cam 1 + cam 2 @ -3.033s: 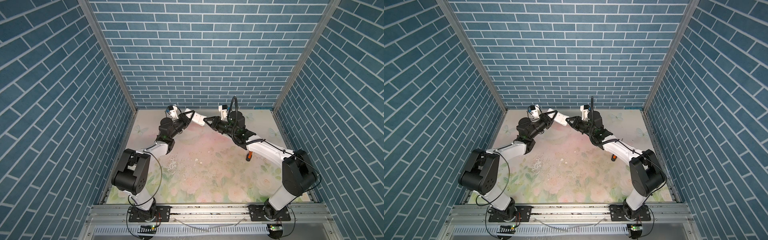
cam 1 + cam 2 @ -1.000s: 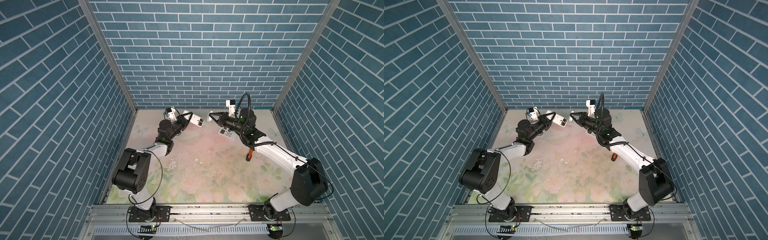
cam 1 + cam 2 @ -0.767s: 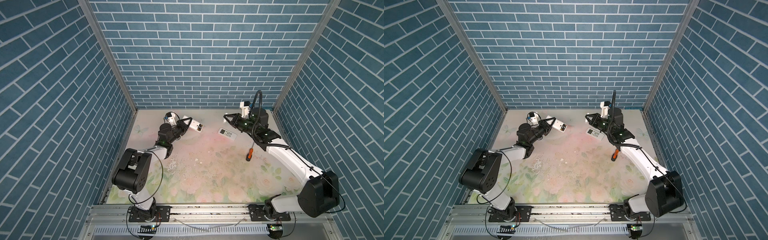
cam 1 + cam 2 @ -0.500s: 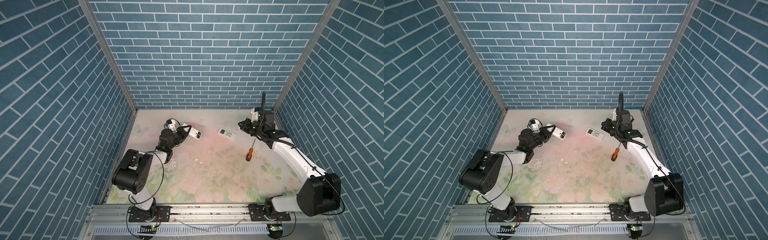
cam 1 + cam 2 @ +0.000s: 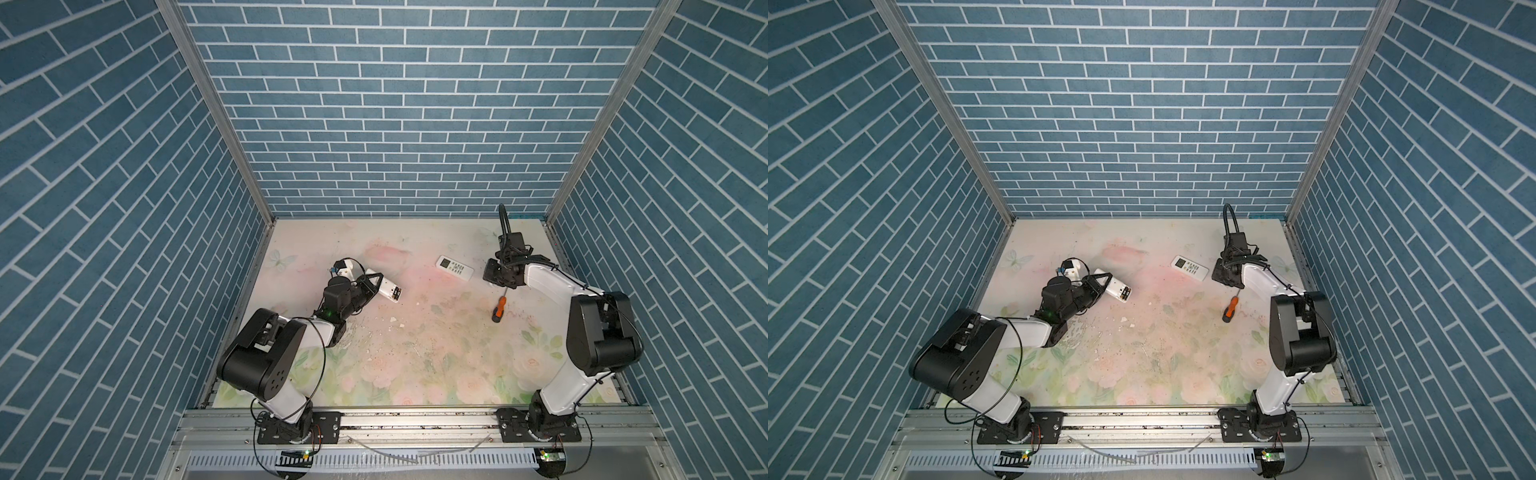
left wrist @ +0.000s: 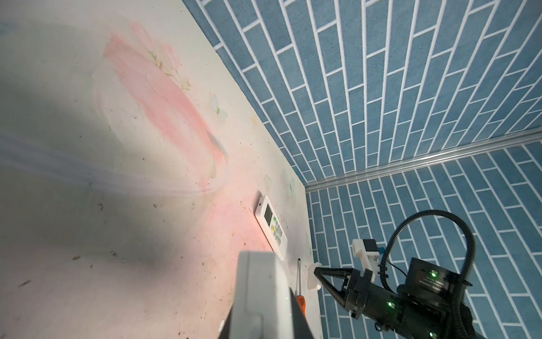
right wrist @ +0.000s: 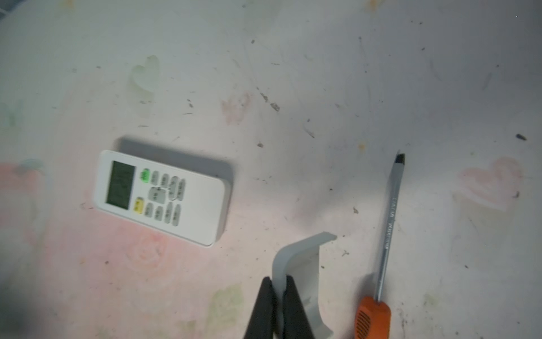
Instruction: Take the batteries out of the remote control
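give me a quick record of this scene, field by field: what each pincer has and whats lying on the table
left pincer: shut on a white remote
right pincer: shut on a curved white cover
second remote: lying on the table, buttons and screen facing up
screwdriver: orange handle, lying on the table beside the cover, apart from both pincers

The table (image 5: pixel 419 376) has a pale flower-print top, scuffed and speckled with dirt. A white remote (image 5: pixel 454 267) lies flat on it, buttons up, towards the back wall. An orange-handled screwdriver (image 5: pixel 497 307) lies near the remote, to its right and closer to the front rail. Small white chips (image 5: pixel 392 320) lie in front of the remote, to its left.
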Motion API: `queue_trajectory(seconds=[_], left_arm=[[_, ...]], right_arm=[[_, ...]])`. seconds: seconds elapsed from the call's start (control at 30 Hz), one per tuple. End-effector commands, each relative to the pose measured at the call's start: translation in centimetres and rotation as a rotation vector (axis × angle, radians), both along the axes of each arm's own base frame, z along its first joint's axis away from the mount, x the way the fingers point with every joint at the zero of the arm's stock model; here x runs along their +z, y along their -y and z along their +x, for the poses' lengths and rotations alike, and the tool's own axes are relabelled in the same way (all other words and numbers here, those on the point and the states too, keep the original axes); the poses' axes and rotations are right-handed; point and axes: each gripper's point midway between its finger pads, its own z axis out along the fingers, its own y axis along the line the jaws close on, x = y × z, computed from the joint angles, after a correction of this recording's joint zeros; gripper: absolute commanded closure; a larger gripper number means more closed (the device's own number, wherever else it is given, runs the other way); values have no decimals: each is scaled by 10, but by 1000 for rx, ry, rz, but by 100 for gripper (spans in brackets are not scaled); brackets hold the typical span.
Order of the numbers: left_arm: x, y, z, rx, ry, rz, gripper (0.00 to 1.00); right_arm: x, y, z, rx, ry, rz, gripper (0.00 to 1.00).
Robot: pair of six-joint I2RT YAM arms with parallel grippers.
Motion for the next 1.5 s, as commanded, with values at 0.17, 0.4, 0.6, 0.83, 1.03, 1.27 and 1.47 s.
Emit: queue_trajectory(seconds=[0.17, 0.4, 0.6, 0.83, 1.03, 1.27, 1.47], left_arm=[[12, 0, -4, 5, 62, 51, 100], [12, 1, -6, 2, 62, 46, 100], [16, 1, -7, 3, 67, 46, 100], [16, 1, -6, 2, 68, 46, 100], [17, 2, -4, -1, 70, 44, 100], [14, 2, -6, 1, 58, 42, 100], [-8, -3, -10, 38, 2, 76, 100]], right_arm=[[-5, 17, 26, -8, -23, -135, 100], [-21, 18, 35, -6, -67, -157, 100], [-26, 18, 39, -4, -77, -158, 99], [-29, 16, 40, 6, -92, -154, 86], [-17, 12, 40, 19, -71, -135, 69], [28, -20, 31, 161, 23, -71, 60], [73, -82, 1, 415, 109, -101, 56]])
